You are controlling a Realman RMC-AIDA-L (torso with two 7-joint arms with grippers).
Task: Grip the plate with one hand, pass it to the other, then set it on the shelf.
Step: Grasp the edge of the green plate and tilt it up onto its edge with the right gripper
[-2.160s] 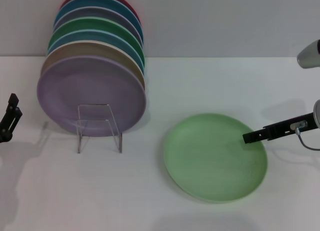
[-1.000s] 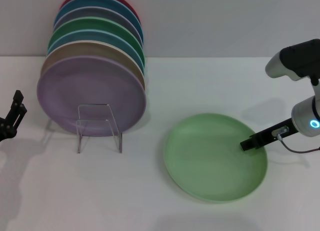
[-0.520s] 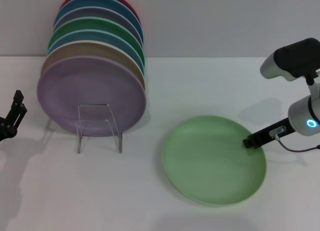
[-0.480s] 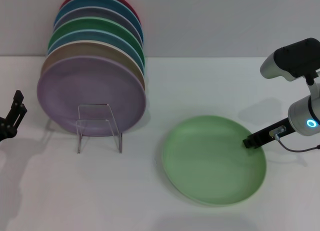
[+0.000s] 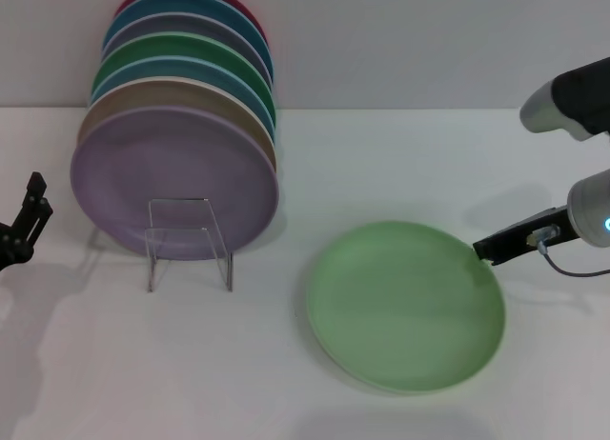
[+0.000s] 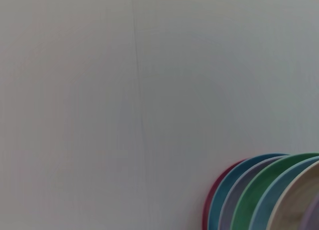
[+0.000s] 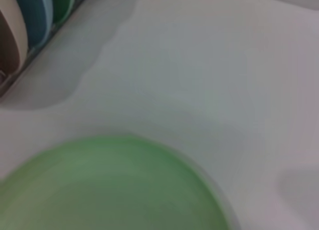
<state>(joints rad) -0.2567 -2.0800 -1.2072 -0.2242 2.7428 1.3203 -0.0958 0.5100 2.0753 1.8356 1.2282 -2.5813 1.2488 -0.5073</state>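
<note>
Mint-green plate [image 5: 405,305], right rim at right gripper [image 5: 484,249] tip, clasp state indiscernible.

No lettering, labels, brand marks or numbers can be read anywhere in these views. The round pale mint-green matte plastic plate [image 5: 405,307], the stacked coloured plates [image 5: 181,126] in the small wire plate rack [image 5: 189,242] and the plain white surface [image 5: 191,364] all show bare, unmarked faces. The only sign-like mark is a small glowing blue-white ring light [image 5: 606,225] on the right arm's silver-grey wrist, which carries no legible character.
</note>
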